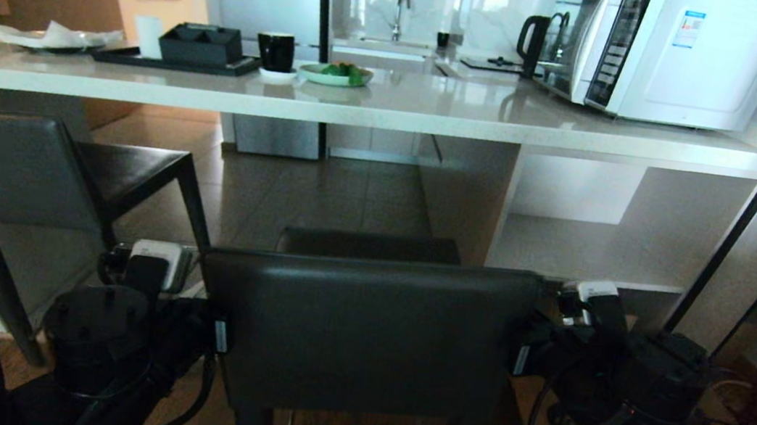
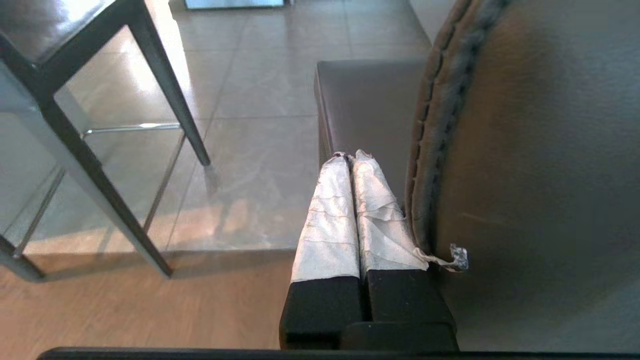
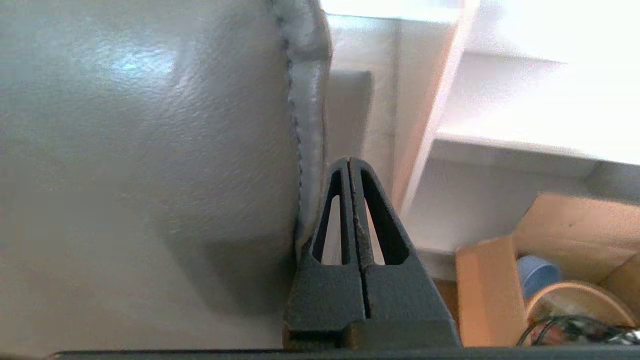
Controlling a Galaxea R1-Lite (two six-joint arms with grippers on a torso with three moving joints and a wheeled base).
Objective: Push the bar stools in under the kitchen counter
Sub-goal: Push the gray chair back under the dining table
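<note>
The left tool, fingers pressed together on nothing, lies along the left edge of the near stool's backrest, its taped fingertips beside the stitched seam. The right tool, likewise closed and empty, flanks the backrest's right edge, so the two bracket the near stool from about 9 and 3 o'clock. That stool stands at 6 o'clock in the head view, its seat short of the desk, which runs across at 12 o'clock. The second stool sits at 9 o'clock, its seat partly under the slab. The step in hand looks like the setting-up for the first push. Next, I judge, both tools should bear evenly on the backrest and drive it straight forward, clear of the slab end panel at about 1 o'clock.
</note>
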